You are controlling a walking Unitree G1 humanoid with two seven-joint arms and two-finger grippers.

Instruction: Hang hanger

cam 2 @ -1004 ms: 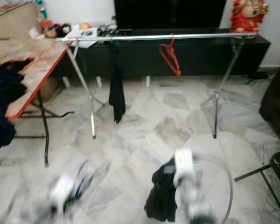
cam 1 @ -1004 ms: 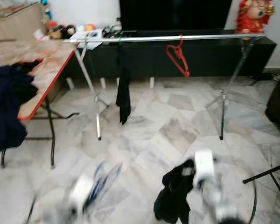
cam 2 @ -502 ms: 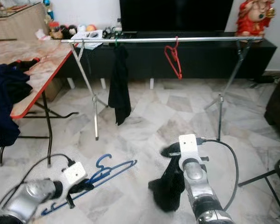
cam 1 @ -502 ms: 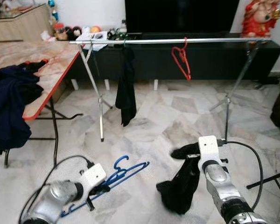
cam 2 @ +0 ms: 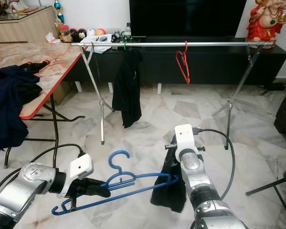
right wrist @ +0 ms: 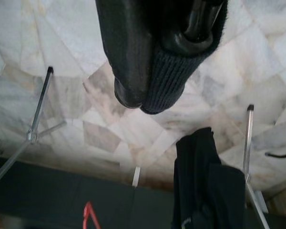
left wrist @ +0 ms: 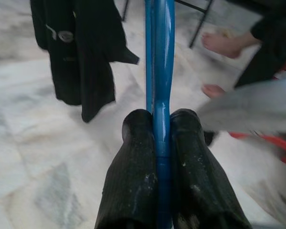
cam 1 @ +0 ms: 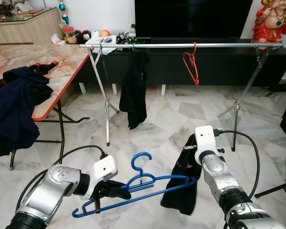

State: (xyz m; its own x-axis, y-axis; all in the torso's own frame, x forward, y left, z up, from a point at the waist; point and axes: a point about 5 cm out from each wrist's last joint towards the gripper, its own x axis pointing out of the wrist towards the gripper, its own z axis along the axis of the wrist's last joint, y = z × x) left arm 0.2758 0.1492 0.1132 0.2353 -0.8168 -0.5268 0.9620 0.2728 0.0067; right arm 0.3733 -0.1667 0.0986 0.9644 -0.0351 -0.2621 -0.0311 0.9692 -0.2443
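My left gripper (cam 1: 118, 190) is clamped tight on the blue hanger (cam 1: 143, 183), low over the marble floor (cam 1: 152, 124), its far end in front of the black garment (cam 1: 183, 183) my right gripper (right wrist: 155, 71) grips and dangles. The two black fingers (left wrist: 133, 176) pinch the blue bar from both sides. Ahead stands the rail (cam 1: 181, 46), carrying a hung black garment (cam 1: 135, 88) and a red hanger (cam 1: 191, 64). Dark clothes (cam 1: 14, 105) sit heaped on the table (cam 1: 52, 62) to my left.

Living room: television (cam 1: 195, 19), marble floor (cam 1: 171, 119)
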